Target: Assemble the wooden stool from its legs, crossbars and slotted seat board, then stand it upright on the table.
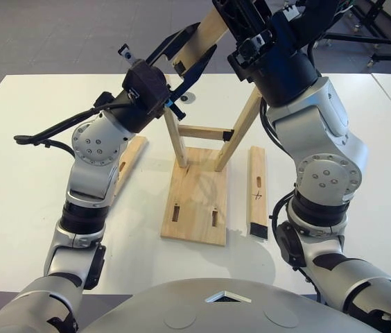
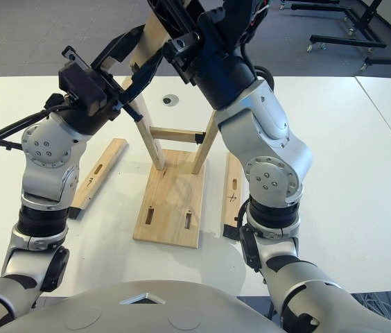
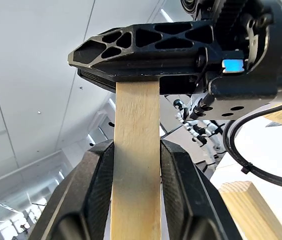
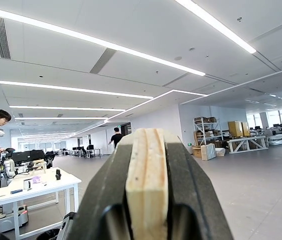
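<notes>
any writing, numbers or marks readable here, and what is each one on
"X", hand-drawn, on the right loose leg beside the seat board.
Small dark mark on the left loose leg: too small to read.
Left upright leg in the left gripper, right upright leg in the right gripper: no text.

Left arm (image 1: 88,173): rounded silver-grey shells, a disc-shaped joint cap with a ring of small dark screws, and black segments at elbow and wrist. A black cable (image 1: 43,135) loops out beside it.

Right arm (image 1: 320,132): matching silver shells and screw-ringed cap, a glossy black forearm, and black cables by the elbow.

Left gripper (image 3: 137,150): two thick, curved, matte black fingers.

Right gripper (image 4: 148,150): black fingers with triangular lattice cut-outs, and a small blue rectangle (image 3: 229,65) on the housing.
</notes>
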Controlling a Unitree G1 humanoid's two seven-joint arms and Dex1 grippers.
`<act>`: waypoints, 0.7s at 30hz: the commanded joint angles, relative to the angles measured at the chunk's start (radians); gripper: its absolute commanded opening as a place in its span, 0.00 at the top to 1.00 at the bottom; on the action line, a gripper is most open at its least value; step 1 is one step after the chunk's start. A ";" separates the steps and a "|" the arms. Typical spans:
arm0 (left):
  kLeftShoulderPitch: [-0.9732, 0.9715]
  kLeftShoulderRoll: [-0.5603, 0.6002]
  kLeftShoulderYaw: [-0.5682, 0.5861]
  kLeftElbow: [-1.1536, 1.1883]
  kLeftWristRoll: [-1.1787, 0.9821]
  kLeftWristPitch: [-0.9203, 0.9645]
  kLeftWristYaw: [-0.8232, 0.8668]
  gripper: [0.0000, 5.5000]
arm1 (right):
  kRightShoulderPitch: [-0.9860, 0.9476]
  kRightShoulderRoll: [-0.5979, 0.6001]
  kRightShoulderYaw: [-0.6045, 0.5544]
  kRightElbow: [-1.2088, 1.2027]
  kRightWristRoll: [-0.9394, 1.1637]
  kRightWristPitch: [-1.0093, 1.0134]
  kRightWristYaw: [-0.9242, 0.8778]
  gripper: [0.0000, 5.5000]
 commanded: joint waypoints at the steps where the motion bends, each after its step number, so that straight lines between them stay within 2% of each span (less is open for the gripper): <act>1: 0.019 0.007 0.016 -0.001 -0.006 0.055 0.006 0.68 | -0.006 0.020 0.006 -0.013 0.001 -0.016 0.020 0.93; 9: 0.017 0.032 0.041 -0.004 0.022 0.072 0.011 0.46 | -0.007 -0.002 -0.073 -0.036 0.005 -0.005 -0.032 0.93; 13: 0.038 0.054 0.073 -0.012 0.033 0.067 0.018 0.45 | -0.022 -0.118 -0.255 -0.041 0.112 0.025 -0.052 0.93; 17: 0.103 0.066 0.141 -0.043 0.042 0.096 0.068 0.45 | 0.003 -0.285 -0.443 -0.023 0.165 0.046 -0.092 0.93; 19: 0.123 0.063 0.177 -0.056 0.044 0.120 0.102 0.45 | 0.074 -0.351 -0.458 -0.033 0.111 0.087 -0.118 0.93; 21: 0.129 0.048 0.217 -0.065 0.026 0.157 0.143 0.45 | 0.184 -0.364 -0.435 -0.058 0.050 0.128 -0.166 0.93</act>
